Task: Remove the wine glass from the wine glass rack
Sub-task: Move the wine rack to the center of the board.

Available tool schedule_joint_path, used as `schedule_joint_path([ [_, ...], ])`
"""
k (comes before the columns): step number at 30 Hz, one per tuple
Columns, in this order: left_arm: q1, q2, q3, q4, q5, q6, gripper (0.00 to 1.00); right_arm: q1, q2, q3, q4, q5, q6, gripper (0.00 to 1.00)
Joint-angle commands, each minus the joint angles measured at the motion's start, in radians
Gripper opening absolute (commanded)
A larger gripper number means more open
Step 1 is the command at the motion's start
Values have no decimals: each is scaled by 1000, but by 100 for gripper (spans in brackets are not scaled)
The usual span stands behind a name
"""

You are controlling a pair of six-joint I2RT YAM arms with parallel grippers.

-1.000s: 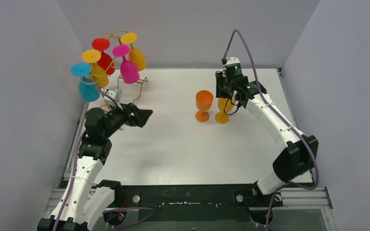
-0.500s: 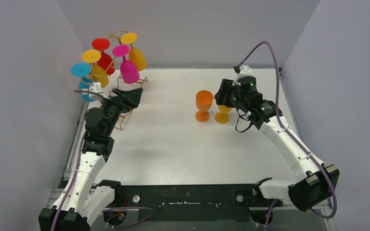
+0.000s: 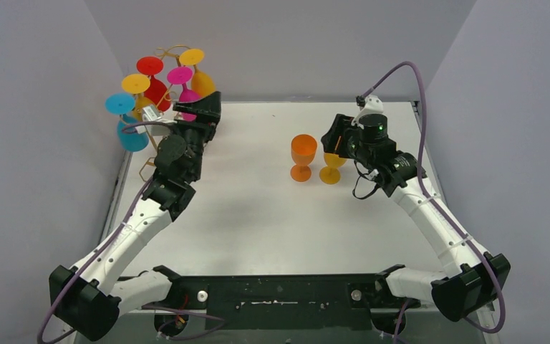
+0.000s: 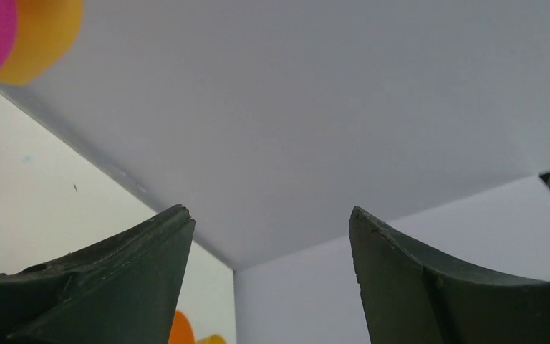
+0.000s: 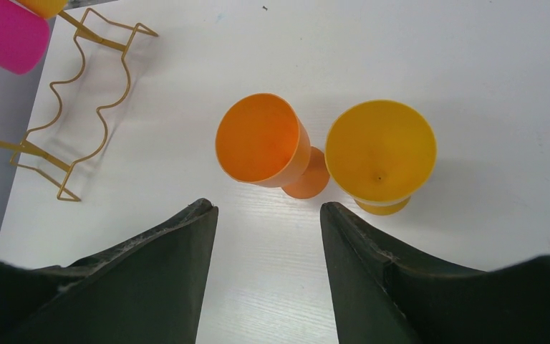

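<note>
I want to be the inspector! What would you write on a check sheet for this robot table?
Surface: white table, looks clean.
Job's things: wine glass rack, far left, hangs cyan glass, red glass, magenta glass, two yellow glasses upside down; orange glass and standing yellow glass upright on table.
Clutter: nothing seen.
Grippers: left gripper open, empty, beside magenta glass; right gripper open, empty, near the standing pair.
Cables: purple cable along each arm.
Surroundings: grey walls on three sides.
</note>
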Motion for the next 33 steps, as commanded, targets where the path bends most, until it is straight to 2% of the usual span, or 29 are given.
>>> schedule_joint_path([
  [1, -13, 34, 71, -33, -310, -168, 78, 4, -37, 11, 17, 47, 20, 56],
  [5, -23, 95, 165, -133, -424, -251, 78, 4, -49, 2, 15, 49, 29, 57],
  [7, -23, 119, 199, -104, -438, -223, 78, 5, -58, -7, 18, 52, 33, 57],
  [9, -22, 137, 213, -18, -401, -97, 77, 5, -64, -13, 19, 46, 33, 57],
  [11, -20, 152, 224, 66, -311, 126, 76, 3, -66, -13, 41, -17, 4, 57],
  [13, -20, 151, 241, 53, -196, 300, 77, 2, -61, 2, 56, -76, -21, 59],
  [17, -20, 91, 157, 12, 58, 535, 78, -4, -28, 47, 99, -200, -35, 63],
  [21, -20, -40, -11, -109, 213, 626, 80, -3, 53, 117, 132, -295, -12, 62],
  [25, -19, -172, -165, -220, 194, 689, 84, 9, 119, 157, 171, -360, 19, 61],
  [28, -16, -211, -253, -235, 169, 739, 91, 30, 145, 153, 186, -371, 43, 61],
  [33, -13, -83, -279, -234, 119, 777, 96, 53, 146, 144, 148, -338, 33, 62],
])
